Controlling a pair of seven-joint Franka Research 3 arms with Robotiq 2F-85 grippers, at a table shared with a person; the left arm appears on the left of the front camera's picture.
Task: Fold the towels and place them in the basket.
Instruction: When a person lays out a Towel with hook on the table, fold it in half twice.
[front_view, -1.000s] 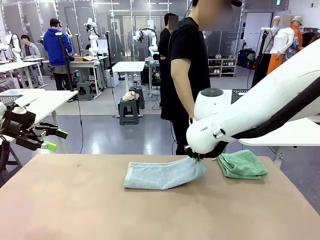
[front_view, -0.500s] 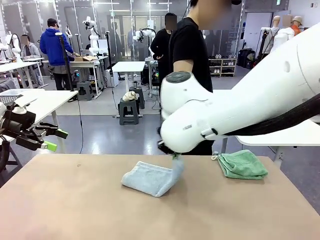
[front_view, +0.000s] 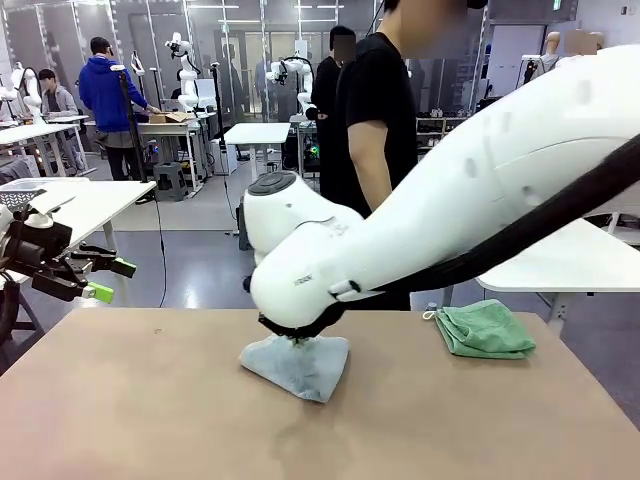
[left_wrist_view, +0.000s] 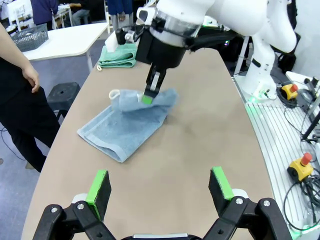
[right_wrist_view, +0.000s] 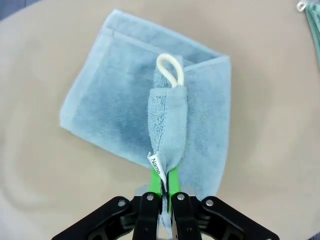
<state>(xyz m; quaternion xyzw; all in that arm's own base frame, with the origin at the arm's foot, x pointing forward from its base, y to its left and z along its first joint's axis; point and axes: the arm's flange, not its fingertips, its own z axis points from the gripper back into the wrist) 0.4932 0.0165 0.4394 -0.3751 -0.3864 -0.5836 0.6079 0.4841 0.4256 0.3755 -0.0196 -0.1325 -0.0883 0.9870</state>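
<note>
My right gripper (right_wrist_view: 163, 187) pinches one edge of the pale blue-grey towel (right_wrist_view: 120, 110) and holds it over the rest, which lies mid-table. To fold well, I judge I should lay that edge square on the far edge before letting go. My left gripper (left_wrist_view: 160, 186) hovers open, empty. The mint green towel (front_view: 485, 328) lies folded, well apart.

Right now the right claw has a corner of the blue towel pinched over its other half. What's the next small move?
Probably lower and open the right claw: the pale blue towel has its pinched edge over the far half, so letting go should finish the fold.
</note>
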